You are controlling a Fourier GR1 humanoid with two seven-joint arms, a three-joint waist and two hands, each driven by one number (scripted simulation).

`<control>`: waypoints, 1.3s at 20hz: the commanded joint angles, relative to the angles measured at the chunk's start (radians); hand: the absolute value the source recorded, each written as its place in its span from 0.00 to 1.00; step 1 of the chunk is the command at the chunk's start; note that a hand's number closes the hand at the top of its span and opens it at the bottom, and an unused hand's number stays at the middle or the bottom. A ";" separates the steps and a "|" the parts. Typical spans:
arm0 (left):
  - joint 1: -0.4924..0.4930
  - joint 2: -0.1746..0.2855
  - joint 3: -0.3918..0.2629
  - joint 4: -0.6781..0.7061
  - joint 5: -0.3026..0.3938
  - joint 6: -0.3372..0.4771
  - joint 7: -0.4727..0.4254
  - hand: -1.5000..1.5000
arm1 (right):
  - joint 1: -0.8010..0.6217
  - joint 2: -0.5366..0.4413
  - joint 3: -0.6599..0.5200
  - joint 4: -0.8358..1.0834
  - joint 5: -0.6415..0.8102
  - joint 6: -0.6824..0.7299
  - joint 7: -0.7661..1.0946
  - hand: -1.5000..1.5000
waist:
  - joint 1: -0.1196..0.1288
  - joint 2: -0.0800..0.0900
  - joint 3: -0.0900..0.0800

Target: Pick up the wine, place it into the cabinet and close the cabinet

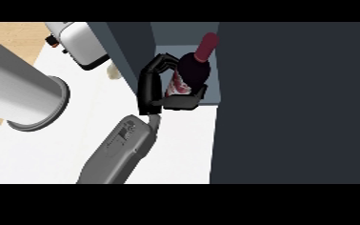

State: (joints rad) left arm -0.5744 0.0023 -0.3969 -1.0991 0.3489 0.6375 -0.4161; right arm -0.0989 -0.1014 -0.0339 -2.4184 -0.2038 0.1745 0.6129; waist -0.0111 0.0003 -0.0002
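The wine bottle [195, 64] is dark with a red capped neck and a pale label. It leans with its neck pointing away from me, at the mouth of the cabinet [184, 35], over the pale shelf floor. My left hand [150, 88] is shut on the bottle's lower body from the left, fingers curled round the far side and thumb under the near side. A grey forearm runs down to the lower edge. The cabinet's dark door [288, 105] stands open and fills the right side. My right hand does not show.
A big grey cylinder [28, 95] stands on the white counter [63, 157] at the left. A silver toaster [77, 43] sits at the back left beside the cabinet's dark side wall [132, 47]. A small cream object [112, 70] lies by that wall.
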 commanded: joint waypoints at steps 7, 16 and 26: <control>-0.117 -0.002 0.067 0.157 0.046 -0.060 0.018 1.00 | 0.096 0.015 -0.029 -0.078 -0.075 0.030 -0.037 0.00 | -0.003 0.000 0.001; -0.194 0.008 0.142 0.354 0.062 -0.135 -0.048 1.00 | 0.076 0.028 0.001 -0.118 -0.075 -0.002 0.027 0.00 | -0.006 0.001 0.000; -0.347 -0.002 0.202 0.574 0.076 -0.084 -0.210 1.00 | 0.048 0.022 0.030 -0.158 -0.096 -0.018 0.076 0.00 | -0.020 0.003 0.000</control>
State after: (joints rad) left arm -0.9058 0.0025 -0.2207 -0.5885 0.4480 0.5383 -0.5606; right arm -0.0945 -0.0793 -0.0051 -2.4182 -0.2184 0.1682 0.6213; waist -0.0298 0.0039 -0.0007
